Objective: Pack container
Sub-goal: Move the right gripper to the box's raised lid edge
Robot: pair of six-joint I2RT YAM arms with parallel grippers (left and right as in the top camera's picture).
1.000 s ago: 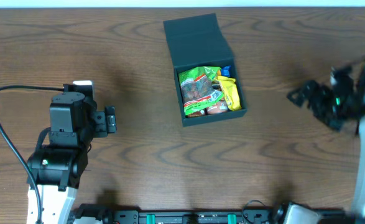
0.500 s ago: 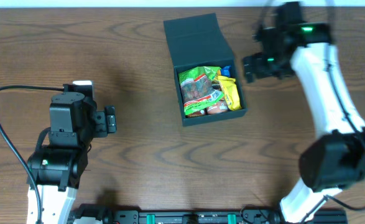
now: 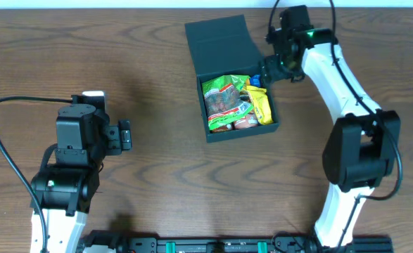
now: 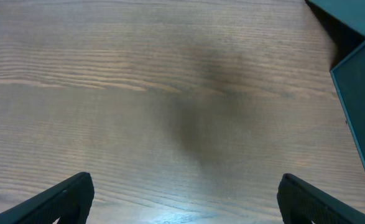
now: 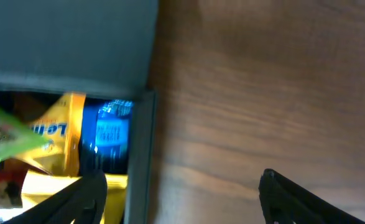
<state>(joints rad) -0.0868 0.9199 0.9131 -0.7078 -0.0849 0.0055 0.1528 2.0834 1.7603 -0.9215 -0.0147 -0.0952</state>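
Dark wood-grain table (image 3: 157, 63) with a dark teal-green, square, rigid container (image 3: 224, 46) at its far middle, flap lid open.
Green (image 3: 224, 98), yellow (image 3: 260, 104) and blue (image 5: 112, 134) snack packets lie inside. The right gripper (image 3: 266, 74) hovers at the container's right wall, fingers apart. The left gripper (image 3: 125, 135) is well apart from it, fingers spread, empty.

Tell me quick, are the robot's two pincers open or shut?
Left pincer: open, holding nothing.
Right pincer: open, holding nothing, at the container edge.

Left arm folded, left end effector (image 3: 124, 135) spread wide, right arm extended forward, right end effector (image 3: 264, 73) parted
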